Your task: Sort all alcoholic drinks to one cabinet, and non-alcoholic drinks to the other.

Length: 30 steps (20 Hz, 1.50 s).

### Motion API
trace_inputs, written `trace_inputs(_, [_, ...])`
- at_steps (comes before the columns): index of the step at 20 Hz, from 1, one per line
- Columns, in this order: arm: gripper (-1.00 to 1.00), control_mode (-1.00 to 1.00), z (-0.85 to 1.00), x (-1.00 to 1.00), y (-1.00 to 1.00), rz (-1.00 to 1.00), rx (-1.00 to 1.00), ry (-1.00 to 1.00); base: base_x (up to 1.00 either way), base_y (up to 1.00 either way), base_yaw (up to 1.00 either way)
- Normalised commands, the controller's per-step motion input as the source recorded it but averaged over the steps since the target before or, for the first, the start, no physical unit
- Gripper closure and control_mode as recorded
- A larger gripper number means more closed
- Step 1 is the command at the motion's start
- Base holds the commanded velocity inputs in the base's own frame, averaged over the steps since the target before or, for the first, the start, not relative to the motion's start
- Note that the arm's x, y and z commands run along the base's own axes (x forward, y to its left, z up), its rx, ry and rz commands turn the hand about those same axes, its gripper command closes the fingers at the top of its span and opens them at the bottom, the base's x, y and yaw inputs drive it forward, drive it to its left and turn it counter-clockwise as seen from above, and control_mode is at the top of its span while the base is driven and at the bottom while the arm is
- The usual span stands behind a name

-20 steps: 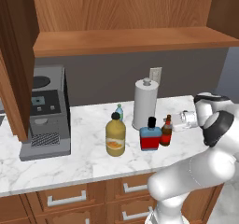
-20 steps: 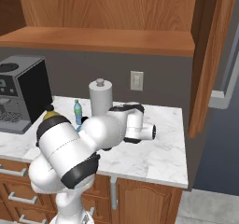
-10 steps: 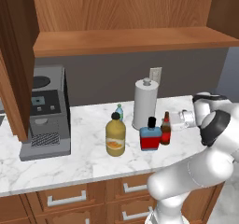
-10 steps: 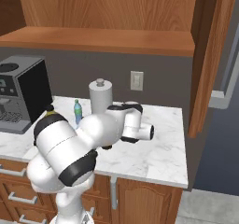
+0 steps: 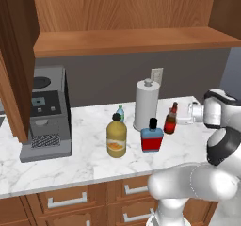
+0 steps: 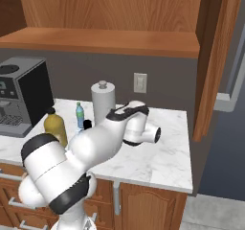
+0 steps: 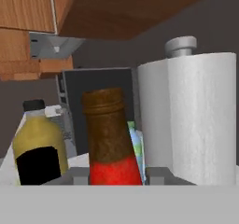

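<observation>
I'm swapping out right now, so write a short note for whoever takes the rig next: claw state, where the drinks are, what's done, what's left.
Claw: shut on the brown bottle, which is lifted off the counter beside the paper-towel roll.
Blue bottle, juice bottle and small light-blue bottle: all standing on the counter.
Cabinet shelf above holds no bottle where visible.
Done: first bottle gripped.
Left: lift it to a cabinet, the blue bottle to the same one; juice and light-blue bottles to the other.

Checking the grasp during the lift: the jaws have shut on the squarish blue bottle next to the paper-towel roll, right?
Not the blue bottle. The hand view shows the jaws shut on the slim dark-brown bottle with the red label, beside the paper-towel roll.
</observation>
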Motion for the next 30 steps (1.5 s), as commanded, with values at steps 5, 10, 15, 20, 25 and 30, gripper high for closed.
trace_inputs(5, [1.0, -1.0, 0.98, -0.28, -0.09, -0.17, -0.08, -0.03, 0.0, 0.0, 0.0])
trace_inputs(10, [1.0, -1.0, 0.91, -0.45, -0.15, -0.19, -0.06, 0.01, 0.0, 0.0, 0.0])
trace_inputs(15, [1.0, -1.0, 0.8, -0.43, -0.09, -0.13, 0.01, 0.08, 0.0, 0.0, 0.0])
trace_inputs(20, [1.0, -1.0, 0.78, -0.33, -0.02, -0.1, 0.04, 0.03, 0.0, 0.0, 0.0])
trace_inputs(25, [1.0, -1.0, 0.72, -0.17, -0.02, -0.08, 0.04, 0.01, 0.0, 0.0, 0.0])
trace_inputs(30, [1.0, -1.0, 0.65, 0.0, 0.0, -0.06, 0.03, 0.0, 0.0, 0.0, 0.0])
